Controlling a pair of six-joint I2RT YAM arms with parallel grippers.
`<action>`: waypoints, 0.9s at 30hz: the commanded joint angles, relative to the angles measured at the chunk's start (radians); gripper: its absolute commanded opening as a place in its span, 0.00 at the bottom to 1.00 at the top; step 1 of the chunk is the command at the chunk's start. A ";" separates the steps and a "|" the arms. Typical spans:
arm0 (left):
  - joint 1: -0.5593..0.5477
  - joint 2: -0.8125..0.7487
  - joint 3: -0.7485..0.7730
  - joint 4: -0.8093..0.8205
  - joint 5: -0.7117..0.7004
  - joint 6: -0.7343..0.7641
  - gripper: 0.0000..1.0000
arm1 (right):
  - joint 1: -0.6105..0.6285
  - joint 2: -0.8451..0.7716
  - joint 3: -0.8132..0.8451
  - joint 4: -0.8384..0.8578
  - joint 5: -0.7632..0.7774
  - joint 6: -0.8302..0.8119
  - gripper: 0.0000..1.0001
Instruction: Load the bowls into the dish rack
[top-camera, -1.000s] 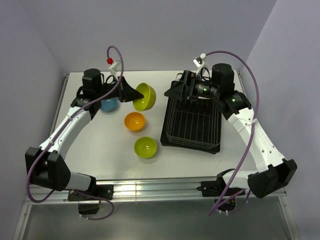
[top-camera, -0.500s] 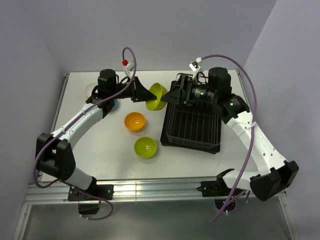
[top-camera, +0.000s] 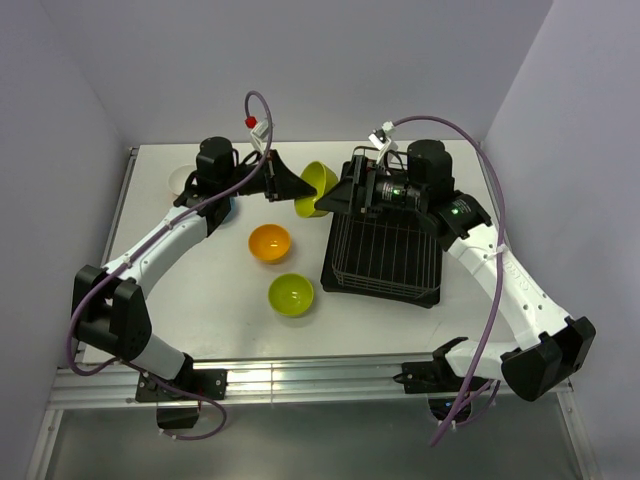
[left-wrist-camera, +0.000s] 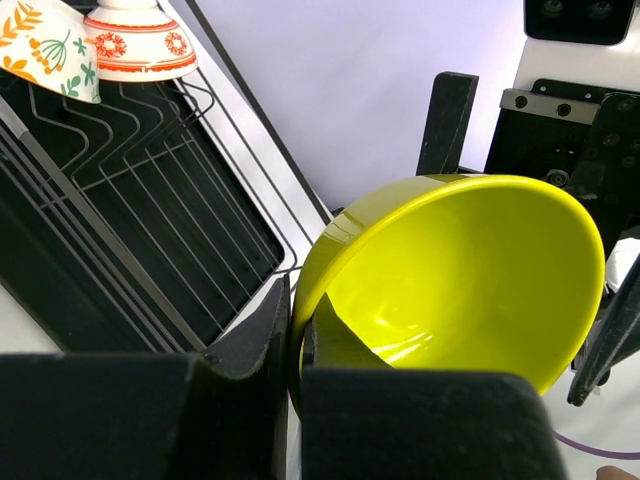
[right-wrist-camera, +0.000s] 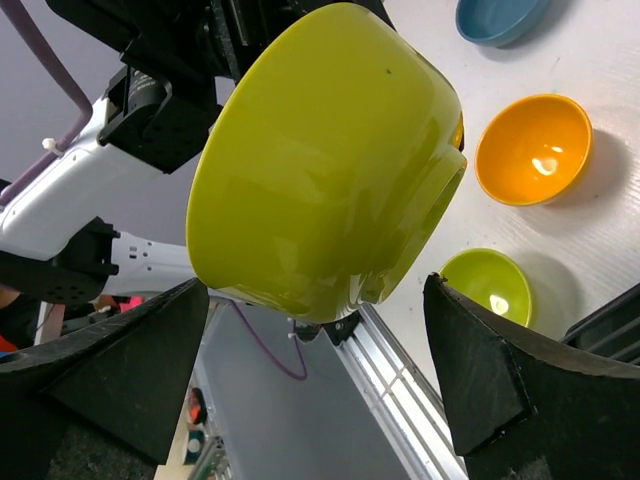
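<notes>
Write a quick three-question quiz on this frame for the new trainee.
1. True or false: the left fingers are shut on the rim of the lime green bowl, holding it tilted off the table.
2. Pick one. The right fingers are: A) open, one on either side of that held bowl; B) shut and empty; C) out of every view.
3. Short answer: which colour of bowl sits on the table nearest the resting lime green bowl?

Key: 1 true. 2 A. 3 the orange bowl.
</notes>
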 joint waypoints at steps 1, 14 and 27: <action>-0.006 -0.007 0.003 0.075 0.005 -0.026 0.00 | 0.009 -0.003 0.006 0.059 -0.004 0.001 0.94; -0.014 -0.003 0.001 0.052 0.008 -0.009 0.00 | 0.018 0.007 0.035 0.047 0.016 -0.022 0.88; -0.023 0.009 0.010 0.026 -0.003 0.008 0.00 | 0.020 0.014 0.059 0.038 0.032 -0.014 0.47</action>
